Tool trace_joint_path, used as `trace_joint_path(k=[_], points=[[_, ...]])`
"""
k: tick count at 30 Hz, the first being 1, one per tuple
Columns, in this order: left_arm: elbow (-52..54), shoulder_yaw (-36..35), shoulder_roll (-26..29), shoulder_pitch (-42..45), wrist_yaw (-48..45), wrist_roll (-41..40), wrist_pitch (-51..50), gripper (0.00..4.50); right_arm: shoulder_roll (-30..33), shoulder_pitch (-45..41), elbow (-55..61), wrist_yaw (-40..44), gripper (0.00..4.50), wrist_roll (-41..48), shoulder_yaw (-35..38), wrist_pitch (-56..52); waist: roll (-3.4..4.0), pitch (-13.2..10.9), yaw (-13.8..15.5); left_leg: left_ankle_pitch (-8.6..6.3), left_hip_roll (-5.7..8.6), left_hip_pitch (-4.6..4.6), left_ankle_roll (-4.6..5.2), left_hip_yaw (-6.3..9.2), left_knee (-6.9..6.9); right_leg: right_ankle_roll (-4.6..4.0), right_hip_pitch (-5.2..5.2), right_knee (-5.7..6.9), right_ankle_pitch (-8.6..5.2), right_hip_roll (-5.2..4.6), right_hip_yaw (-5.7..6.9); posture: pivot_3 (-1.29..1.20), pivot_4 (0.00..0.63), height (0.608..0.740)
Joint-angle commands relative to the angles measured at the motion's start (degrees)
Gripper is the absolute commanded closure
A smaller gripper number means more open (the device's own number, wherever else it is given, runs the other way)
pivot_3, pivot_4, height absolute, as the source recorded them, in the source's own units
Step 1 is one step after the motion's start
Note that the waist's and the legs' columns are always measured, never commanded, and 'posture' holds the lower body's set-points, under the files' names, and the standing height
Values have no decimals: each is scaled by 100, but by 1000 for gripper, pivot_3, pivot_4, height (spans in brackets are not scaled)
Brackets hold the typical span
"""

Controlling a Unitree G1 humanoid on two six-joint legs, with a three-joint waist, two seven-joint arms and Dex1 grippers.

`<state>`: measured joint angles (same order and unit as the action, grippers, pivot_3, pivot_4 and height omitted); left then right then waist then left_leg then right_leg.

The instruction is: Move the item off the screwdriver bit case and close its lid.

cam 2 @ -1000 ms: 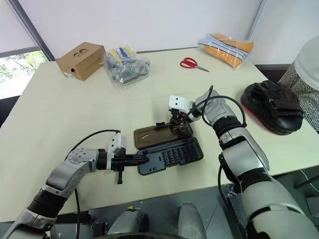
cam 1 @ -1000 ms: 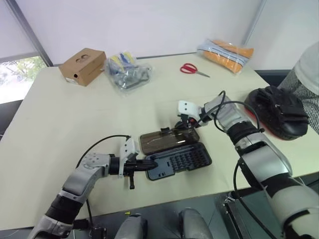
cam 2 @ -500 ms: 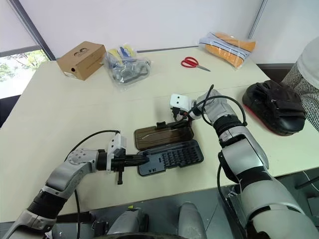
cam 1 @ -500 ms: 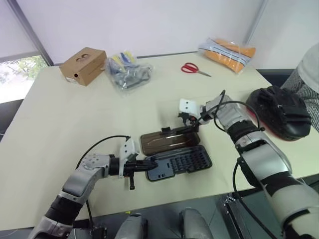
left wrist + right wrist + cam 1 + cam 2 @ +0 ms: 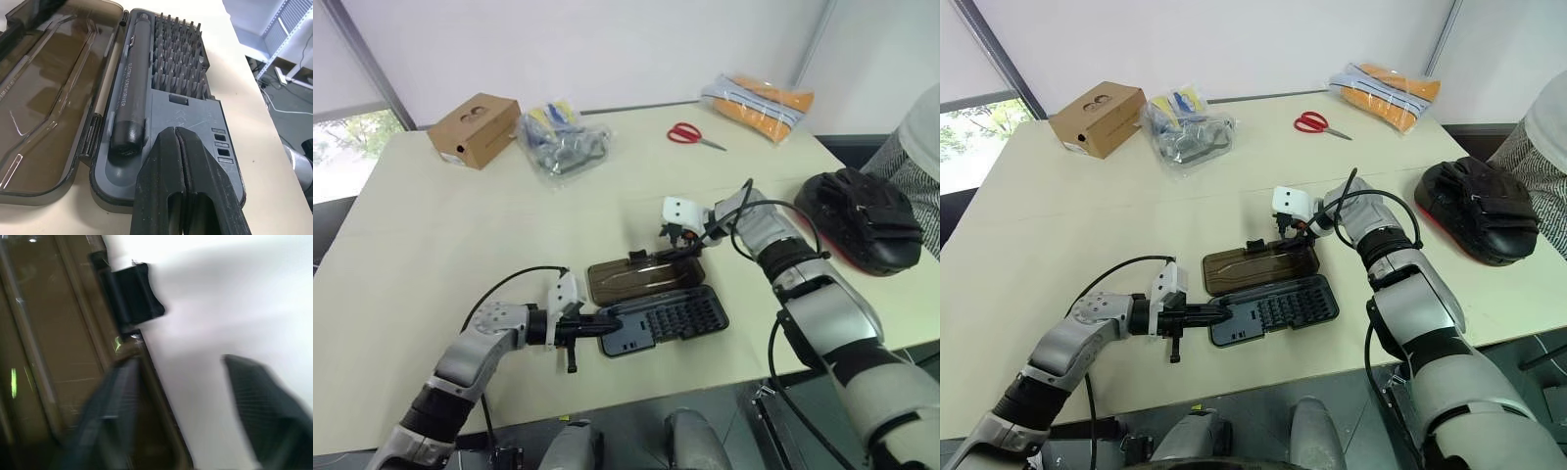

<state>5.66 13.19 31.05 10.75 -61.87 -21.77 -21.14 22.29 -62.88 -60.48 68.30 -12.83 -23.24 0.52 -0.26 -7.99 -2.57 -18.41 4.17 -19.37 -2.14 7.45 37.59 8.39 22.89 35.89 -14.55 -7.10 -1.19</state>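
Mitt (image 5: 1485, 209) already parked well to the right of the case (image 5: 1273, 309), clear of it, so only the lid (image 5: 1259, 267) left, lying flat just behind the tray. Left gripper (image 5: 182, 161) pressed shut on the tray's near end: keep pinning there. Right gripper (image 5: 176, 401), fingers parted astride the lid's far edge beside the latch (image 5: 131, 293): close gently, then swing up and over the hinge.

We find the open case (image 5: 1273, 307) mid-table, its lid (image 5: 1258, 267) lying behind the tray, mitt (image 5: 1479, 211) far right.
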Motion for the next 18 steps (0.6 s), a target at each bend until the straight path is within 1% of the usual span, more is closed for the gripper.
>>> trace_joint_path(k=[1,2,3,12,18], points=[[124,-60,89,-106,56,41,-76,4500,-43,289,-323,-166,4039,-392,-243,-77,-2,3,-4,0,0,5,0,1,0,0,-4,0,0,2,-1,0,150,740],[133,-63,98,-113,60,36,-79,4500,-46,292,-323,-154,4401,-398,-242,-67,-4,9,-3,0,-1,9,0,3,0,-1,-7,0,0,5,-3,0,150,740],[145,-73,109,-123,65,29,-84,4500,-55,294,-326,-151,4472,-407,-242,-59,-6,16,3,0,-2,13,0,6,0,-2,-11,1,0,9,-2,0,150,740],[249,-193,145,-204,160,-55,-196,4500,-124,295,-325,-131,4472,-478,-247,-12,-14,32,2,1,-4,18,-2,15,-20,-12,-9,-1,-6,12,-1,0,150,740],[313,-623,62,-107,356,-550,-725,4500,37,308,168,-370,4472,-652,-334,449,-13,32,-4,2,-4,15,-3,16,-27,-13,0,-1,-7,13,-1,0,150,740]])
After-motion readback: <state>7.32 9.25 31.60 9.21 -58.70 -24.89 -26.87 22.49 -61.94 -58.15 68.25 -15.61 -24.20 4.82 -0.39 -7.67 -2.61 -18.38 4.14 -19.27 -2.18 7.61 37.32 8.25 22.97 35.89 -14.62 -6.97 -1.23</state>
